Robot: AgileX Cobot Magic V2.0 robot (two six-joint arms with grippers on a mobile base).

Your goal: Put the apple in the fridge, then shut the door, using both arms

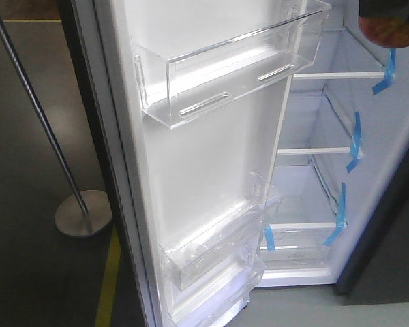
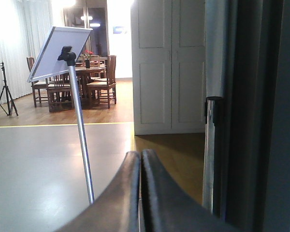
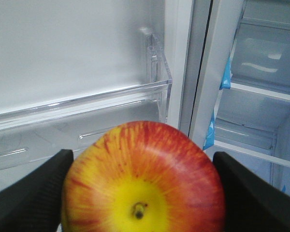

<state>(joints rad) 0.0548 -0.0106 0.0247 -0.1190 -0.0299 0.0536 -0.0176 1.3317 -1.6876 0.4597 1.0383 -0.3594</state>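
Note:
The apple [image 3: 142, 179], red with a yellow stem end, fills the bottom of the right wrist view. My right gripper [image 3: 142, 155] is shut on the apple, one black finger on each side. The apple shows as a dark red blur [image 1: 390, 26] at the front view's top right, in front of the fridge [image 1: 388, 136]. The fridge has white shelves and blue tape. The door [image 1: 198, 157] stands open on the left, its clear bins facing me. My left gripper [image 2: 140, 157] is shut on nothing, low beside a dark grey panel edge [image 2: 261, 116].
A metal pole on a round base [image 1: 82, 214] stands left of the door, with a yellow floor line [image 1: 109, 279] beside it. The left wrist view shows the pole's white board [image 2: 60, 50], white cupboard doors [image 2: 169, 67] and a far dining table with chairs [image 2: 87, 77].

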